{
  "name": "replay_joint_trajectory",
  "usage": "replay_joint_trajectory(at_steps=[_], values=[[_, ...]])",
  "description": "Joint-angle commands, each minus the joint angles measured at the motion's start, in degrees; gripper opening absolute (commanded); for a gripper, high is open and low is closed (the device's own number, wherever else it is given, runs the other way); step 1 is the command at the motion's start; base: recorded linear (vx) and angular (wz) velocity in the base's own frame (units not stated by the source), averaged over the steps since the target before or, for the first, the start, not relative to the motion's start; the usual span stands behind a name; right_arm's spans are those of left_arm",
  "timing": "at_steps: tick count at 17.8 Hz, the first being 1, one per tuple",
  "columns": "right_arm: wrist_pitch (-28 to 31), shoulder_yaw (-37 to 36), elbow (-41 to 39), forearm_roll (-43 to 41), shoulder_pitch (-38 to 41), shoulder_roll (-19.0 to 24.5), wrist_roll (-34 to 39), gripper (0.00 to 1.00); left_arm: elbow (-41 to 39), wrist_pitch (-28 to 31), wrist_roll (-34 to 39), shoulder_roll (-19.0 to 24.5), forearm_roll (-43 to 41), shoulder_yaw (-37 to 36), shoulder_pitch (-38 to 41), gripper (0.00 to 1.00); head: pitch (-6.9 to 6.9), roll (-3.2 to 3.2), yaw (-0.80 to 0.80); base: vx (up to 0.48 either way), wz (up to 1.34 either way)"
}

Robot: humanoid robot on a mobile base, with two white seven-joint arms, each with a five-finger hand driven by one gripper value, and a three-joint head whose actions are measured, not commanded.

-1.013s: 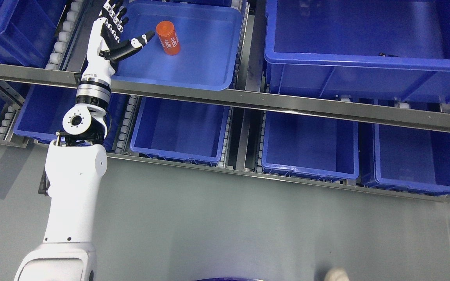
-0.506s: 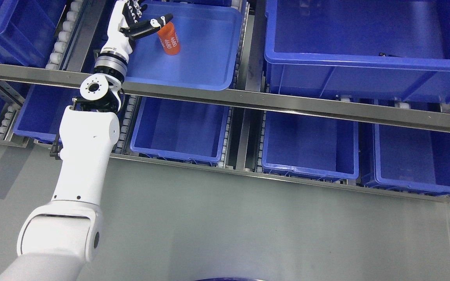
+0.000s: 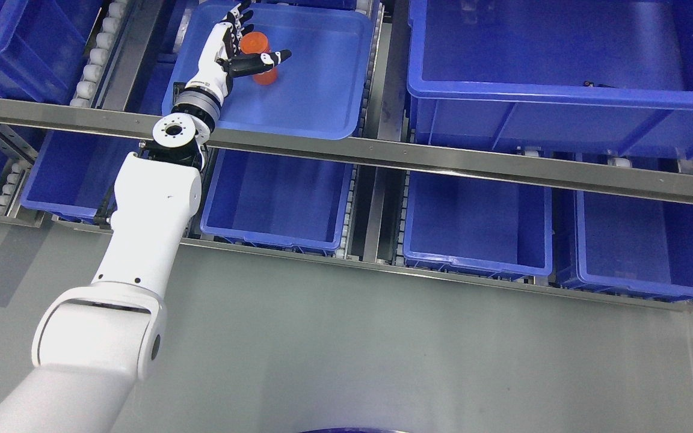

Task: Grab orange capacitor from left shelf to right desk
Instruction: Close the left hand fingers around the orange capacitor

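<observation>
An orange cylindrical capacitor stands in a shallow blue tray on the upper shelf level, left of centre. My left hand reaches into the tray from the lower left. It is open: the thumb stretches right across the front of the capacitor, and the other fingers point up along its left side. The capacitor sits in the crook between thumb and fingers, its middle hidden by the thumb. My right hand is out of view.
A steel shelf rail runs across under the tray. A large deep blue bin stands to the right on the same level. Several blue bins fill the lower level. Roller tracks line the shelf's left. Grey floor lies below.
My left arm has pushed down and right into the tray. The hand went from left of the capacitor to around it, with the thumb now crossing its front. The capacitor has not moved.
</observation>
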Motion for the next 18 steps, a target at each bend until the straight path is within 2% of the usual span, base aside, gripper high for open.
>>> replay_joint_trajectory(at_steps=[1, 4, 7, 10, 15, 18], values=[[-0.35, -0.7, -1.0, 0.18, 1.14, -1.0, -0.04, 1.0, 8.5, -1.14, 0.05, 0.24, -0.6, -2.19, -0.83, 1.0, 0.0, 0.0, 0.0, 0.0, 0.0], [-0.35, -0.7, -1.0, 0.18, 1.14, -1.0, -0.04, 1.0, 8.5, -1.23, -0.04, 0.16, -0.6, -2.1, -0.83, 0.99, 0.0, 0.0, 0.0, 0.0, 0.0], [-0.27, -0.7, -1.0, 0.18, 1.14, -1.0, -0.04, 1.0, 8.5, -1.93, -0.04, 0.16, -0.51, -1.31, -0.83, 0.92, 0.0, 0.0, 0.0, 0.0, 0.0], [-0.27, -0.7, -1.0, 0.18, 1.14, -1.0, -0.04, 1.0, 8.5, -5.44, -0.04, 0.07, -0.51, -0.7, -0.83, 0.76, 0.0, 0.0, 0.0, 0.0, 0.0], [-0.27, -0.7, -1.0, 0.18, 1.14, -1.0, -0.04, 1.0, 8.5, -6.41, -0.04, 0.16, -0.6, 0.97, -0.83, 0.64, 0.0, 0.0, 0.0, 0.0, 0.0], [-0.35, -0.7, -1.0, 0.18, 1.14, -1.0, -0.04, 1.0, 8.5, -8.87, -0.04, 0.16, -0.6, 2.47, -0.83, 0.49, 0.0, 0.0, 0.0, 0.0, 0.0]])
